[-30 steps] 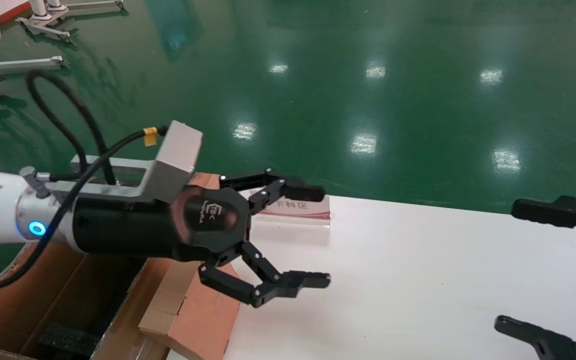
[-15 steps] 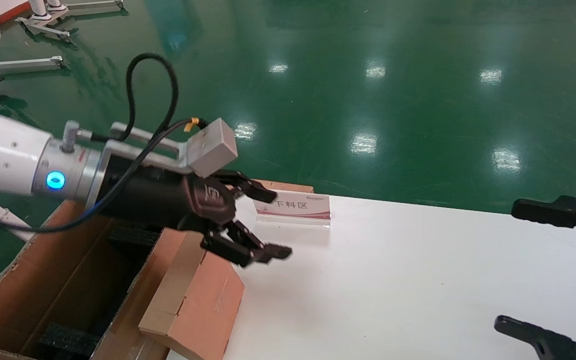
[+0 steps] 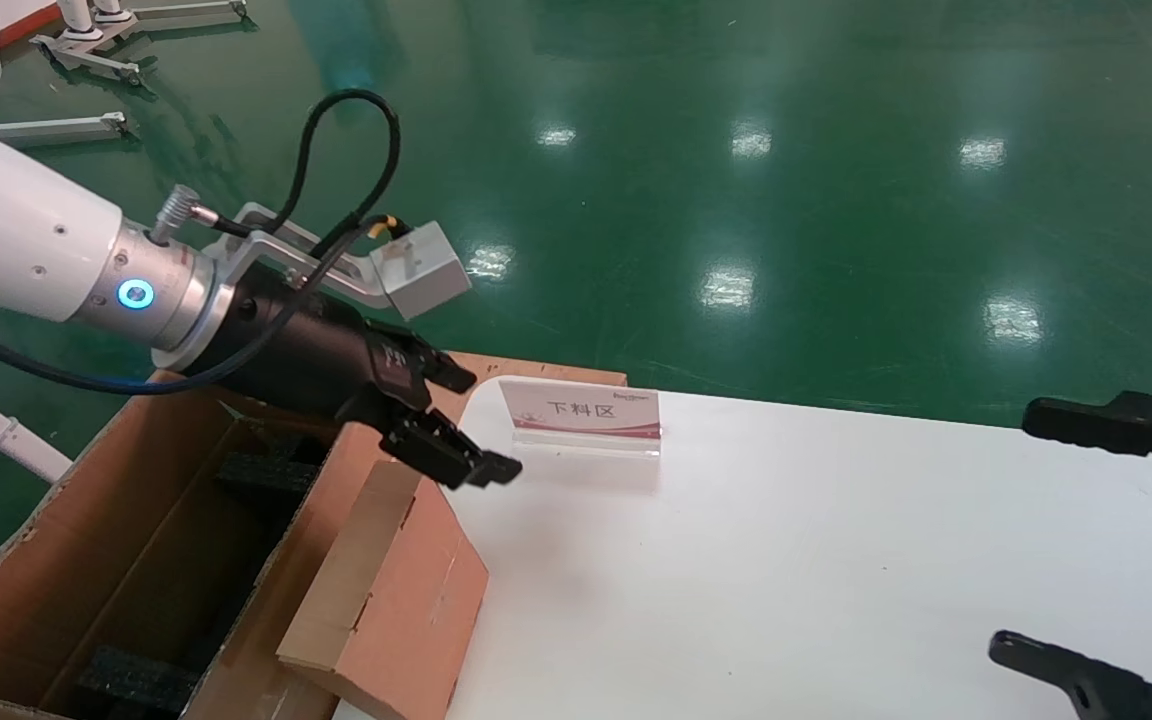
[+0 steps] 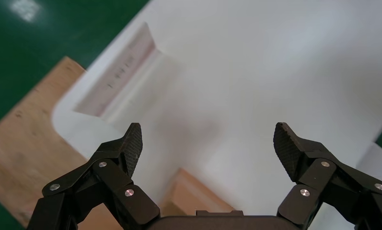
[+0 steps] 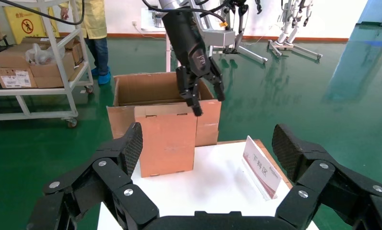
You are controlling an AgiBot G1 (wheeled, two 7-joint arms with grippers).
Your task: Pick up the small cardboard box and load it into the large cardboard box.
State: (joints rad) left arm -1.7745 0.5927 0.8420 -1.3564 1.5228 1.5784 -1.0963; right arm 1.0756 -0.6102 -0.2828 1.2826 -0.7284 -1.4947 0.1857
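Inspector: Head view first. Where is the small cardboard box?

Operator: It stands upright against the outer side of the large cardboard box, at the corner of the white table. It is outside the big carton's hollow, where black foam lies at the bottom.

Inspector: And the left gripper?

Operator: It hangs just past the large cardboard box's table-side flap and above the small carton. Its fingers are spread wide and empty, touching nothing. A sign stands on the table a little farther from the big carton. The right gripper is parked well away from the carton at the table's far side, with its jaws gaping too.

Inspector: Left wrist view?

Operator: The left gripper is splayed, with nothing between the fingers. Under it show bare table, a corner of the small cardboard box, the sign, and a flap of the large cardboard box.

Inspector: Right wrist view?

Operator: The right gripper is spread and holds nothing. Beyond it, the small cardboard box stands against the front of the large cardboard box. The left gripper hangs open over the small box's top edge, clear of it. The sign sits beside them on the table.
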